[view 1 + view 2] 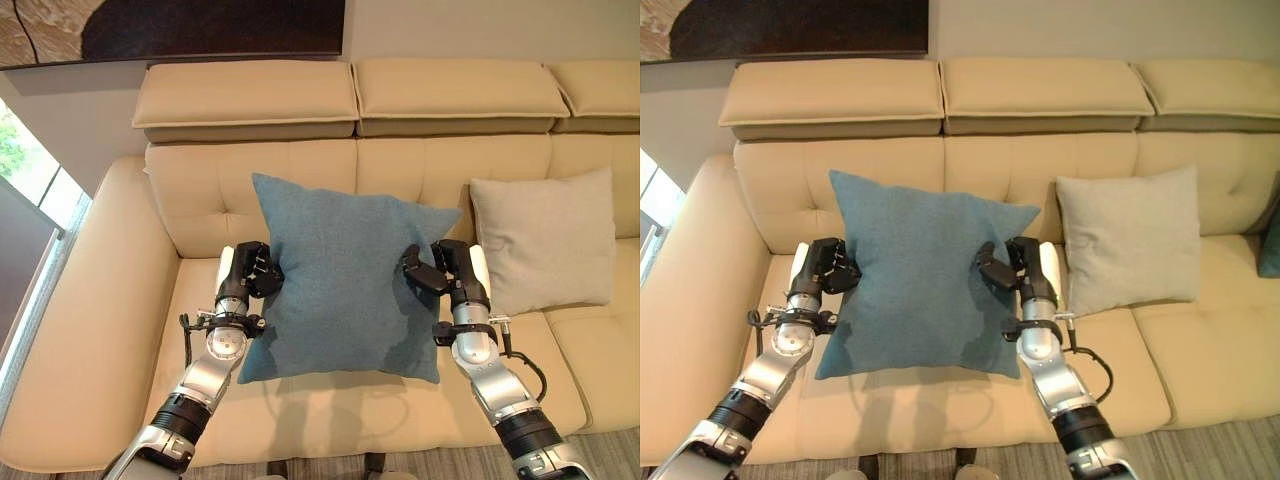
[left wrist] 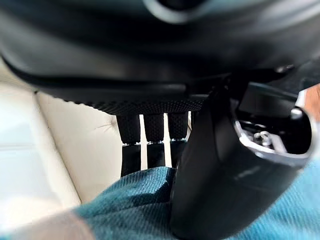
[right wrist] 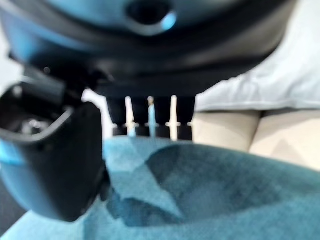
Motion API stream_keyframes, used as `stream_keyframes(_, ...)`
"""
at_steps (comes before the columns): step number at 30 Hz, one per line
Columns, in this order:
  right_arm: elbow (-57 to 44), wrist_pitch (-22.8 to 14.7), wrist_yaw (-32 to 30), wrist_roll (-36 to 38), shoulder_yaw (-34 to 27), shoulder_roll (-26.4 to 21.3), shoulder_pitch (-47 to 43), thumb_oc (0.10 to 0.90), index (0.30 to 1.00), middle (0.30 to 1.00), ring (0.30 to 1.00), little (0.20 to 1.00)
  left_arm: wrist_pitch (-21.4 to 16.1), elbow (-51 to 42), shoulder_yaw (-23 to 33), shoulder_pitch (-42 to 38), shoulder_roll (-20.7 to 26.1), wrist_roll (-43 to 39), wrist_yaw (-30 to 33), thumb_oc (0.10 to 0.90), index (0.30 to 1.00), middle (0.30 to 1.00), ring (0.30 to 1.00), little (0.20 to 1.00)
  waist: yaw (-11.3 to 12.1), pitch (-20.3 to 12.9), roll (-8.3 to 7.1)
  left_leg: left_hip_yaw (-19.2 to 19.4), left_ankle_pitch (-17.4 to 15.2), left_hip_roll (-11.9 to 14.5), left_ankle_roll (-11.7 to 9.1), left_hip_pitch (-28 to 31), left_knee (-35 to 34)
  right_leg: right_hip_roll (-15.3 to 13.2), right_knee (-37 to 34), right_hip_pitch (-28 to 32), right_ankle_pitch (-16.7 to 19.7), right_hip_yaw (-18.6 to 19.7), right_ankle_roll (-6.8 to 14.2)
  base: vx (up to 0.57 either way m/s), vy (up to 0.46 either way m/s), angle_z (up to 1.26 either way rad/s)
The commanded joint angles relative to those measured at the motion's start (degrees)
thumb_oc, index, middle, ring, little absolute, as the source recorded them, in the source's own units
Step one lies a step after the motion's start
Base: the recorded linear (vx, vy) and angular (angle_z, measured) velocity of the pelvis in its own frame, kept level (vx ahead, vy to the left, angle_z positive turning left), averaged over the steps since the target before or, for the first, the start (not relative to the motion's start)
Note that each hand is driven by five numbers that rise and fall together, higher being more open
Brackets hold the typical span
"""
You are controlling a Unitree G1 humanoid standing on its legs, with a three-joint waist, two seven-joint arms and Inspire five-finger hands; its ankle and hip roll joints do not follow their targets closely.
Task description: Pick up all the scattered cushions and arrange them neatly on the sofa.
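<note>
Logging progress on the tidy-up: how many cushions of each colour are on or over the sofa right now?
Blue cushion: 1, pinched between the left hand and right hand.
Light grey cushion: 1, leaning on the sofa backrest.
Dark teal cushion: 1, at the edge.
Total: 3

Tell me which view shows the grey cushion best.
Right eye view: the grey cushion shows whole, leaning on the sofa backrest beside the blue cushion. The left eye view shows it too, nearer the frame edge. The right wrist view catches a pale corner.
</note>
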Motion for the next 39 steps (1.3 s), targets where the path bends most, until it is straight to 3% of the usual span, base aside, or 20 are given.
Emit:
stream_keyframes(1,-2.7,-7.0,-5.7,-4.2,0.2,0.4,-16.7,0.400,0.300,0.300,0.300,0.300,-6.2,0.8,-4.5,-18.1,3.2,7.2,4.3,0.400,0.300,0.300,0.300,0.300,-0.7,-6.0,-1.87,-3.0,-0.7,-1.6,1.8,-5.9,-1.7,-0.2,6.8,1.9,-12.3,2.5,4.2,-0.23,-0.026,0.30)
stream_keyframes(2,-0.4,-6.2,-7.2,-4.6,1.7,-0.7,-22.2,0.400,0.300,0.300,0.300,0.300,-6.0,3.2,-6.2,-23.5,3.8,7.3,5.2,0.400,0.300,0.300,0.300,0.300,-0.7,-5.1,-1.74,-3.3,0.5,-1.6,1.6,-8.7,-2.5,0.0,6.0,-0.8,-11.3,2.5,4.3,-0.11,-0.011,0.24)
stream_keyframes(3,-0.3,-6.2,-7.2,-4.5,1.7,-0.7,-22.3,0.400,0.300,0.300,0.300,0.300,-6.0,3.2,-6.2,-23.5,3.8,7.3,5.2,0.400,0.300,0.300,0.300,0.300,-0.7,-5.2,-1.73,-3.3,0.5,-1.6,1.6,-8.8,-2.5,0.0,6.0,-1.0,-11.3,2.5,4.2,-0.21,-0.014,0.17)
stream_keyframes(4,2.4,-6.0,-9.2,-5.2,4.0,-2.4,-29.9,0.400,0.300,0.300,0.300,0.300,-5.7,7.1,-9.1,-31.0,4.7,8.5,6.9,0.400,0.300,0.300,0.300,0.300,-0.7,-3.8,-1.69,-3.6,1.5,-1.6,1.2,-11.8,-2.9,0.1,5.3,-3.8,-10.2,2.8,4.5,-0.14,0.007,0.16)
stream_keyframes(6,5.1,-5.9,-11.4,-6.1,6.1,-3.9,-38.1,0.400,0.300,0.300,0.300,0.300,-5.7,10.6,-11.7,-38.5,6.2,10.5,9.2,0.400,0.300,0.300,0.300,0.300,-0.7,-3.0,-1.47,-3.8,2.9,-1.8,0.7,-15.4,-3.0,0.0,4.9,-7.2,-8.7,2.8,4.7,-0.14,0.028,0.22)
stream_keyframes(11,8.3,-4.4,-16.5,-9.0,8.4,-4.6,-45.5,0.400,0.300,0.300,0.300,0.300,-5.2,17.6,-12.6,-46.0,5.6,10.8,14.6,0.400,0.300,0.300,0.300,0.300,-1.2,-2.7,-0.95,-3.3,3.9,-2.2,-0.8,-21.1,-3.0,-0.4,2.9,-11.6,-6.6,3.0,5.2,-0.03,0.044,0.03)
stream_keyframes(12,10.0,-3.7,-17.8,-10.4,9.2,-4.3,-46.7,0.400,0.300,0.300,0.300,0.300,-5.2,20.1,-11.9,-46.0,4.5,9.5,15.7,0.800,0.900,0.900,0.900,0.900,-1.4,-2.4,-0.92,-3.0,4.2,-2.3,-1.0,-22.3,-3.0,-0.5,2.5,-12.5,-6.0,3.1,5.4,-0.02,0.043,-0.01)
stream_keyframes(13,11.2,-3.2,-18.5,-10.7,9.8,-4.1,-47.3,0.508,0.462,0.462,0.462,0.462,-5.6,22.1,-12.1,-46.2,3.5,7.6,14.9,0.800,0.900,0.900,0.900,0.900,-1.5,-2.4,-0.82,-3.0,4.5,-2.3,-1.2,-23.2,-3.0,-0.6,2.1,-13.2,-5.5,3.3,5.4,-0.05,0.053,-0.02)
stream_keyframes(14,12.2,-2.6,-18.8,-11.0,10.0,-3.9,-47.6,0.800,0.900,0.900,0.900,0.900,-5.6,24.7,-11.6,-45.8,3.1,6.2,14.4,0.800,0.900,0.900,0.900,0.900,-1.7,-2.1,-0.76,-2.8,4.8,-2.4,-1.3,-24.0,-3.0,-0.7,1.9,-14.0,-5.0,3.4,5.6,-0.03,0.034,-0.02)
stream_keyframes(21,20.0,-0.1,-18.7,-11.3,12.6,-0.4,-45.7,0.800,0.900,0.900,0.900,0.900,-4.3,38.1,-8.5,-41.7,-1.6,1.7,14.0,0.800,0.900,0.900,0.900,0.900,-2.1,-1.0,-1.13,-2.6,6.3,-2.3,-2.1,-29.2,-3.0,-0.9,0.5,-19.1,-3.1,4.2,5.8,-0.03,0.038,-0.15)
stream_keyframes(28,19.6,-2.4,-22.2,-7.9,8.4,1.3,-41.9,0.800,0.900,0.900,0.900,0.900,-3.8,41.5,-6.8,-38.5,-4.3,0.5,15.0,0.800,0.900,0.900,0.900,0.900,-2.7,-0.9,-2.06,-3.0,6.9,-2.2,-2.7,-33.0,-3.0,-1.0,0.4,-23.3,-2.0,4.1,6.0,-0.02,0.009,-0.02)
stream_keyframes(34,16.5,-6.1,-22.7,-3.4,2.9,0.7,-36.3,0.800,0.900,0.900,0.900,0.900,-4.9,37.2,-5.9,-37.0,-2.8,-0.1,15.0,0.800,0.900,0.900,0.900,0.900,-2.9,-1.9,-2.15,-3.5,6.5,-2.3,-2.6,-34.1,-3.0,-1.2,0.3,-24.5,-1.8,3.7,6.5,0.01,0.009,-0.03)
stream_keyframes(38,12.0,-8.8,-23.0,-0.8,-3.4,0.1,-28.6,0.800,0.900,0.900,0.900,0.900,-7.6,26.5,-0.1,-31.2,-1.0,-4.9,15.3,0.800,0.900,0.900,0.900,0.900,-2.4,-2.7,-1.68,-3.4,5.6,-2.7,-2.3,-31.7,-3.0,-1.2,0.3,-22.4,-2.5,3.7,6.3,0.03,0.003,-0.02)
stream_keyframes(39,9.2,-9.4,-21.9,-0.3,-6.7,-0.5,-23.7,0.800,0.900,0.900,0.900,0.900,-10.4,20.5,4.2,-26.4,-0.4,-10.8,13.8,0.800,0.900,0.900,0.900,0.900,-2.1,-3.2,-1.41,-3.3,4.9,-2.9,-2.0,-30.0,-3.0,-1.4,0.3,-20.7,-2.9,3.6,6.1,0.05,0.011,-0.04)
